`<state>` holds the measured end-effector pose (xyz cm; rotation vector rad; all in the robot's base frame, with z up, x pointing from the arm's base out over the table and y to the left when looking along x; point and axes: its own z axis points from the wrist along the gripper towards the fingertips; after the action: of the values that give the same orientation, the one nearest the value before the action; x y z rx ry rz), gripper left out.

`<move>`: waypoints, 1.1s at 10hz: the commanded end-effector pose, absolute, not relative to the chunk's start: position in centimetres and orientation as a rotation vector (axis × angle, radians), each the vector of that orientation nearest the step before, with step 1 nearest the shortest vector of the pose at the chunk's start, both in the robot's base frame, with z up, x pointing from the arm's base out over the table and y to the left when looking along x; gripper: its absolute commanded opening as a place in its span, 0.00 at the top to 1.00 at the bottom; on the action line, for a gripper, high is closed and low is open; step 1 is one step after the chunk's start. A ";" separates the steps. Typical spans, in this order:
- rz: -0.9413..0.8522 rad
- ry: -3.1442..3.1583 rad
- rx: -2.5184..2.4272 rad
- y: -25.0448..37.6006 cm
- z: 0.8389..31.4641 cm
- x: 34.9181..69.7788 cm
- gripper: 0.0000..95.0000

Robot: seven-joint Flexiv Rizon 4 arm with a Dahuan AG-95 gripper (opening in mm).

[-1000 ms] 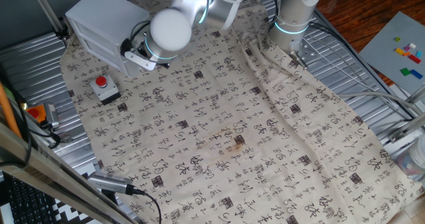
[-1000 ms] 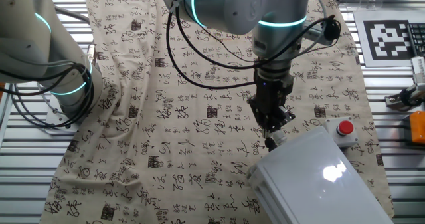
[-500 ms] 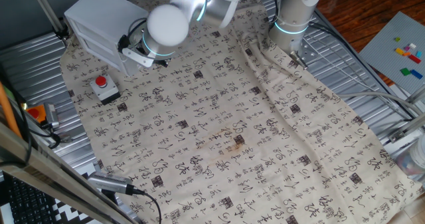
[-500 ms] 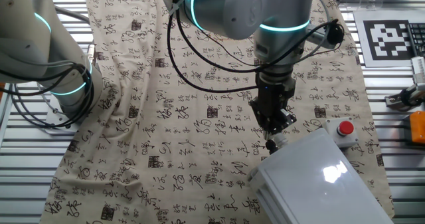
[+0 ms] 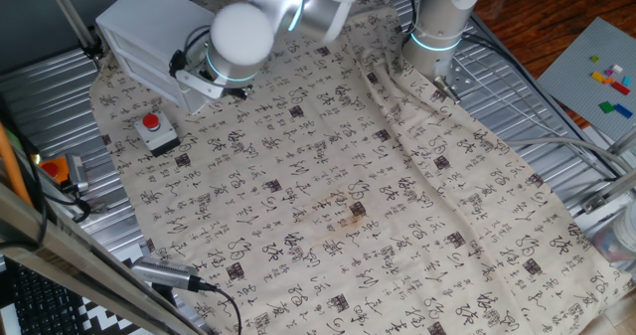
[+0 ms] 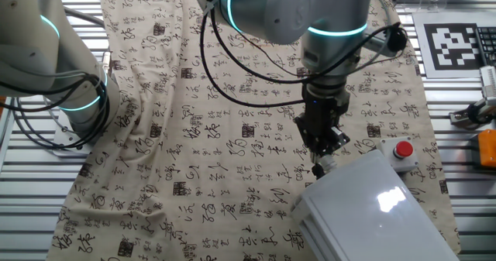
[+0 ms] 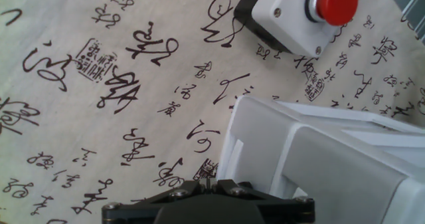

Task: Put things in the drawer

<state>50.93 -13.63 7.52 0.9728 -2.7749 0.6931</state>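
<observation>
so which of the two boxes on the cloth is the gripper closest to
The big white cabinet: the gripper is right at its corner. The small grey box with the red button sits farther off, beside the cabinet.

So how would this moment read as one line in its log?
end effector: shut, empty | at cabinet front corner | button box beside | block: unseen

The cloth (image 5: 348,176) covering the table is printed all over with black brush-style Chinese characters and small square seal stamps, too cursive to read. At two o'clock in the other fixed view lies a card (image 6: 457,40) bearing a black-and-white square marker code.
</observation>
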 end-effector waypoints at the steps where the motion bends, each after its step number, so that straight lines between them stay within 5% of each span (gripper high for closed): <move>1: 0.568 -2.865 0.852 -12.7 7.7 51.0 1.00; 11: 0.110 -3.054 0.314 -3.6 9.3 50.7 1.00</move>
<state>50.83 -5.24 9.26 0.4167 -3.0313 0.2006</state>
